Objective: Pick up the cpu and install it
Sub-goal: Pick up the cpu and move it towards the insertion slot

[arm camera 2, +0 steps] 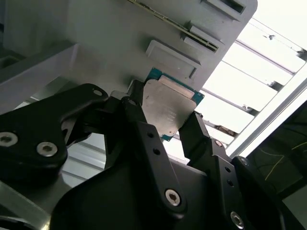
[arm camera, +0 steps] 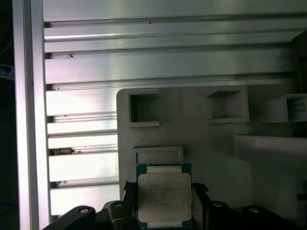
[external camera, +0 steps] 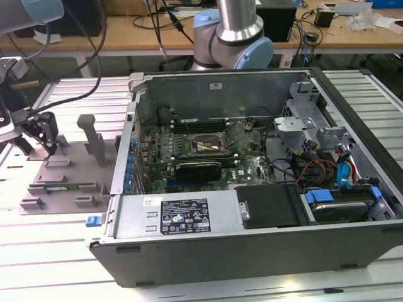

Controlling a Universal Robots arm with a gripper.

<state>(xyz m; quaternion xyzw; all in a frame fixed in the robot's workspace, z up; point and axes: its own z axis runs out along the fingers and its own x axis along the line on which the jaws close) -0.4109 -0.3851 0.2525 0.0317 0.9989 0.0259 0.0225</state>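
The cpu is sitting between the gripper's two black fingers, its silver-grey top facing the cameras in both wrist views; the fingers are closing in to the chip's width and appear to be pressing on its two opposite edges, so the gripper is judged to be holding it; nothing else is lying between them.

In the exterior view the gripper is hanging low over the grey parts tray at that view's left, well apart from the open computer case; the chip is staying over the tray, just beside a small rectangular frame moulded into it; whether it is resting on the tray or is already clear of it, I cannot tell.

The pick-up step is in hand, by my judgement; the install is not yet done, for the socket on the board is lying bare; the remaining work is calling for a firm, level hold on those thin edges.
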